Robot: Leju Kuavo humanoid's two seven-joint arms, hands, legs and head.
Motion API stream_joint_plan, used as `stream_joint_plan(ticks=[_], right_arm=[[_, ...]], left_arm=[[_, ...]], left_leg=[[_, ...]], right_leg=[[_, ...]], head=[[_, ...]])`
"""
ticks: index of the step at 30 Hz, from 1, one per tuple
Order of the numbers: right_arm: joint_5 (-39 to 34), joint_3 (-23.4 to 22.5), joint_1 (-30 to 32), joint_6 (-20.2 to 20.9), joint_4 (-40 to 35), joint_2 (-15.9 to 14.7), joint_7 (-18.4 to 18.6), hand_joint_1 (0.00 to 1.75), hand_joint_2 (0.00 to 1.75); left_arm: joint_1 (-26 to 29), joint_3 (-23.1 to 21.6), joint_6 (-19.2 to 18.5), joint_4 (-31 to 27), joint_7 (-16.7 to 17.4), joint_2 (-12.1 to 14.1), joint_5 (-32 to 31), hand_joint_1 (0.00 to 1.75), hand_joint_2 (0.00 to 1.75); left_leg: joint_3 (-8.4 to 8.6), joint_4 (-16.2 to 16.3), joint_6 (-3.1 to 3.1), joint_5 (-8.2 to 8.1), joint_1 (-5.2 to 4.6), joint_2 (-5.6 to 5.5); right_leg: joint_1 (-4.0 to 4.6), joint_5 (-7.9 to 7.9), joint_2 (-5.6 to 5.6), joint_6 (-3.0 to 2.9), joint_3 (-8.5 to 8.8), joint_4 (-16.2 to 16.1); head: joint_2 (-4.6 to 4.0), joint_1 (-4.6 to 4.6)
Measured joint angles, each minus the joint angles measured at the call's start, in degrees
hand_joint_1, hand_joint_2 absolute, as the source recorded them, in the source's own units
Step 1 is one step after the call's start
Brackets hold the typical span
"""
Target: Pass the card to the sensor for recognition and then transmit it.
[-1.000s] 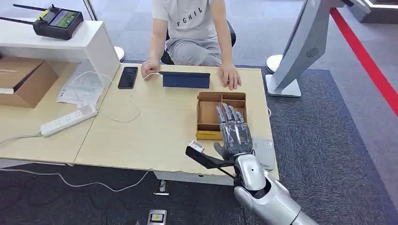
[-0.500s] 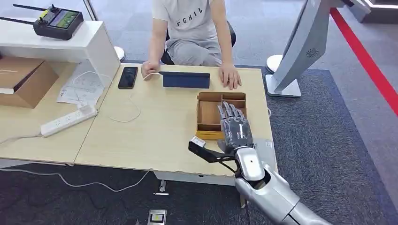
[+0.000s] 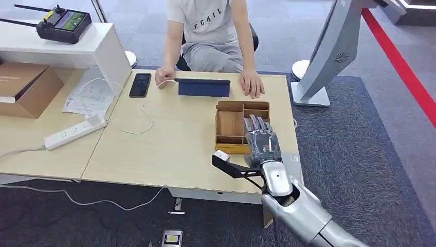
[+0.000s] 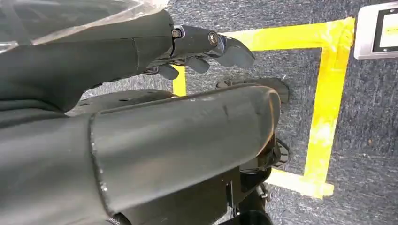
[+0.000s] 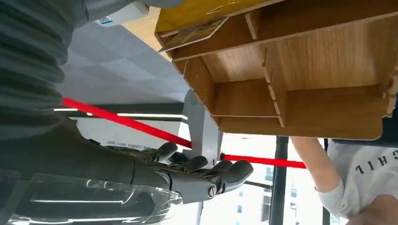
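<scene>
A wooden divided box (image 3: 229, 123) stands at the right of the light wood table (image 3: 169, 149). My right hand (image 3: 262, 141) hovers flat over the box's right side, fingers stretched out and holding nothing. In the right wrist view those fingers (image 5: 197, 168) are apart from the box (image 5: 300, 70), and a thin tan card (image 5: 195, 33) lies slanted in its narrow end slot. A flat grey device (image 3: 292, 163) lies at the table's near right edge, partly hidden by my arm. My left hand (image 4: 202, 44) hangs over the carpet, fingers loosely extended, empty.
A person sits at the far side with both hands on the table beside an upright dark tablet (image 3: 203, 87). A phone (image 3: 140, 85), cable and power strip (image 3: 75, 131) lie to the left. A cardboard box (image 3: 25, 87) sits far left; a white stand (image 3: 324, 56) rises at right.
My right hand and forearm have slid a little to the right over the box, toward its right-hand compartments. The person and the things on the table have stayed put.
</scene>
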Motion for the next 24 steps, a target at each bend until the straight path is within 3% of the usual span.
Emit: stream_joint_plan(ticks=[24], right_arm=[[0.0, 1.4, 0.5, 2.1, -0.6, -1.8, -0.8, 0.0, 1.75]], left_arm=[[0.3, 0.0, 0.2, 0.0, 0.5, 0.0, 0.3, 0.0, 0.0]], left_leg=[[0.01, 0.0, 0.0, 0.0, 0.0, 0.0]], right_leg=[[0.0, 0.0, 0.0, 0.0, 0.0, 0.0]], head=[[0.0, 0.0]])
